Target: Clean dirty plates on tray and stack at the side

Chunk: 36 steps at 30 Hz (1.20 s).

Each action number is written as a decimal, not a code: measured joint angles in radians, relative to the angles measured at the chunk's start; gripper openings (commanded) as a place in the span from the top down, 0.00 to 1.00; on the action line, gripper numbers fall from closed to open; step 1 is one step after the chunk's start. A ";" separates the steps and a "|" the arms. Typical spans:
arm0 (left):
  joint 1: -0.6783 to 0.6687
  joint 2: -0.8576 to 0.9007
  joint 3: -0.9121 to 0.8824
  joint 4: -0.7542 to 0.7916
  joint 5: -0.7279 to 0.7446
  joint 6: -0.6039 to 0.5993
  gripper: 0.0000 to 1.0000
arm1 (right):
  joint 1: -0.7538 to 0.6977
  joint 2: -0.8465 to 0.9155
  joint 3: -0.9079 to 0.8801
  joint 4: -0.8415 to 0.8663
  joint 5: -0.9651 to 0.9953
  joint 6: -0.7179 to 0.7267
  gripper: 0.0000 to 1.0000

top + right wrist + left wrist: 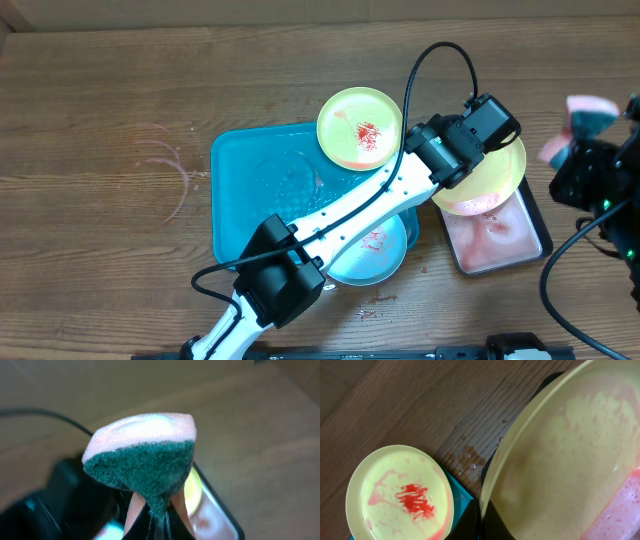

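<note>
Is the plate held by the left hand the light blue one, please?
No, the left hand pinches a yellow-green plate; the light blue plate lies on the tray.

Layout: tray (pixel 250 190) mid table (pixel 100 80), small tray (pixel 500 245) just right of it.
Far plate (pixel 358 128) on the tray's far right corner (overhanging the rim). Near plate (pixel 372 258) on its near right corner, under the left arm (pixel 350 205). Third plate (pixel 497 178) in left gripper (pixel 482 517), over the small tray. Sponge (pixel 145 455) in right gripper (pixel 157 520), far right.

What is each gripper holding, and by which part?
Left gripper pinches a yellow-green plate by its rim; right gripper pinches the sponge by its middle.
</note>
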State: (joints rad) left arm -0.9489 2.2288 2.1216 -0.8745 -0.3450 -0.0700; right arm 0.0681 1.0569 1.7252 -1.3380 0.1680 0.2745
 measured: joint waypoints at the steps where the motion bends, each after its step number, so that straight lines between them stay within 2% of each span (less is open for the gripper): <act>1: -0.001 0.000 0.000 0.001 -0.003 0.002 0.96 | 0.000 -0.003 0.004 0.022 0.010 -0.007 0.96; 4: -0.001 0.000 0.000 0.003 -0.008 0.004 0.96 | 0.000 -0.031 0.016 0.095 0.084 -0.031 0.96; 7: 0.000 0.000 0.000 0.005 -0.011 0.007 0.96 | 0.001 -0.082 0.024 0.145 0.255 -0.064 0.96; 9: -0.001 0.000 0.000 0.007 -0.011 0.016 0.96 | 0.002 -0.128 0.037 0.154 0.445 -0.078 0.96; 14: -0.001 0.002 0.000 0.012 -0.011 0.041 0.96 | 0.002 -0.152 0.051 0.148 0.618 -0.085 0.96; 18: -0.005 0.034 0.002 0.027 -0.047 0.109 0.96 | 0.002 -0.140 0.051 0.146 0.669 -0.089 0.96; 26: -0.072 0.071 0.005 0.127 -0.222 0.253 0.96 | 0.002 -0.138 0.051 0.142 0.681 -0.092 0.96; 36: -0.170 0.071 0.005 0.203 -0.417 0.339 0.95 | 0.002 -0.138 0.051 0.141 0.666 -0.084 0.96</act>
State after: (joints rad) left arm -1.1187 2.2997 2.1269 -0.6720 -0.7620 0.2687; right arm 0.0700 0.9192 1.7763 -1.1973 0.8337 0.1905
